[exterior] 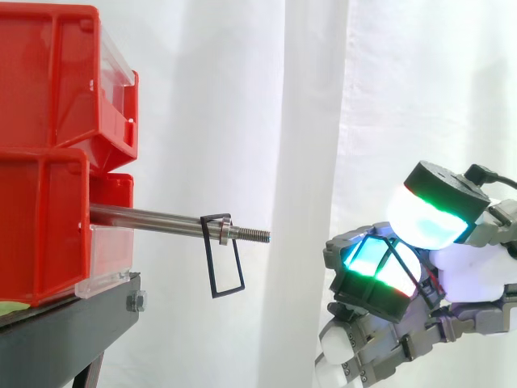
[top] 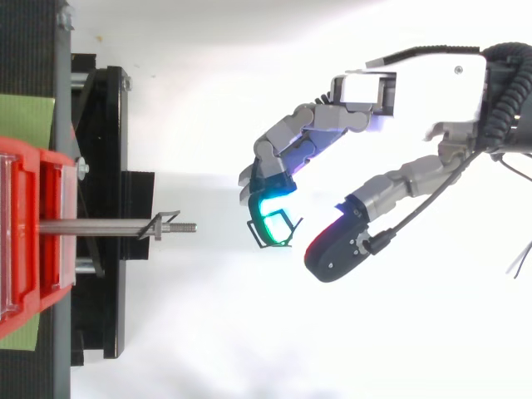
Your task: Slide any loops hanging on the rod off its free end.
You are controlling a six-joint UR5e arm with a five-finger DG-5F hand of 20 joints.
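A steel rod point(exterior: 153, 218) sticks out to the right from between the red bins point(exterior: 48, 97) and ends in a threaded tip. One black rectangular wire loop point(exterior: 208, 259) hangs on it just short of the thread, also seen from above as the loop point(top: 158, 224). My hand point(top: 416, 91) hovers to the right of the rod's free end, apart from it, with its fingers curled. A second black wire loop point(top: 276, 245) is hooked round the green-glowing fingertip point(top: 268, 208); from the side, this loop point(exterior: 388, 260) frames the cyan and green pad. The thumb point(top: 332, 249) stands apart from it.
The bins rest on a black stand point(exterior: 65, 331) at the left, in front of the white curtain. A green patch point(top: 25, 125) lies on the stand's top. Open space separates the rod's tip from my hand.
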